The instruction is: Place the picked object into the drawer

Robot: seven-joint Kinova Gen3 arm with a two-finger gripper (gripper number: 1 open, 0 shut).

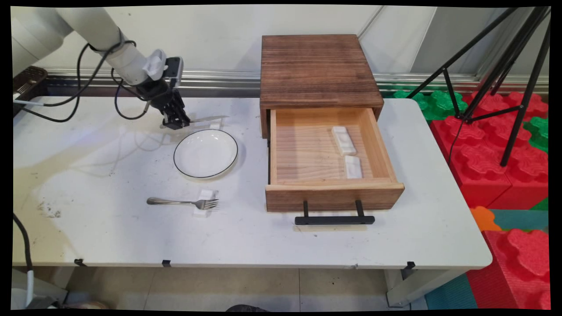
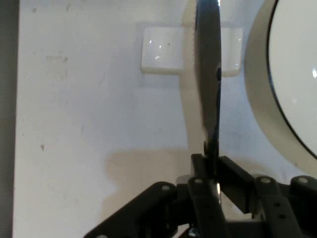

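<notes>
White bench (image 1: 109,228); far right of gripper, brown wooden box with open drawer (image 1: 307,153) holding two white rests (image 1: 343,140). White black-rimmed plate (image 1: 205,153) just beside gripper, empty. Black gripper (image 1: 176,123) clamped on silver knife (image 1: 206,118) handle, blade over small white rest (image 2: 161,49). Keep knife level.

Fork (image 1: 182,202) before plate (image 1: 205,153) — drawer (image 1: 329,162) right.

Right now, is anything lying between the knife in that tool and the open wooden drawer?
Nothing visible does. The tool is shut on the knife, its blade over a small white rest; beyond that the table is bare up to the drawer. The plate sits nearer the camera, off that line.
</notes>
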